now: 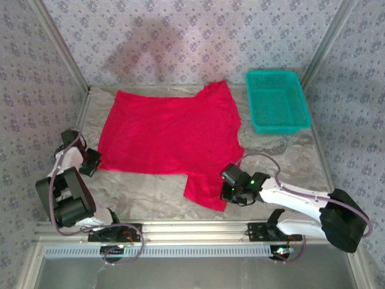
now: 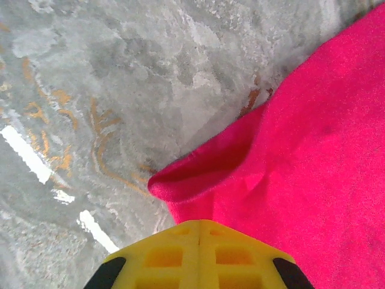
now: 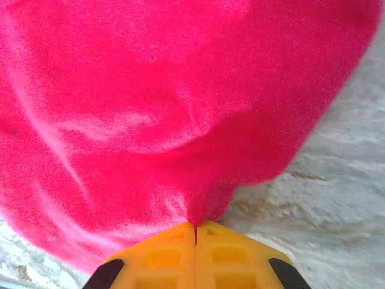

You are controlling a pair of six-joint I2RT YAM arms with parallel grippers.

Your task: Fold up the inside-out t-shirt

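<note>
A lab robot cell is indicated by a marbled table (image 1: 150, 186) enclosed by wallpapered panels (image 1: 180, 36) in aluminium framing (image 1: 323, 45), with left arm (image 1: 69, 192) and right arm (image 1: 301, 205) bolted on.

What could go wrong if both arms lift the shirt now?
The left gripper is shut on nothing by the edge of the t-shirt; it may slip free on lifting. The right gripper holds the near sleeve, so the body may trail and bunch. The basket sits near the far sleeve; cloth could snag it.
</note>
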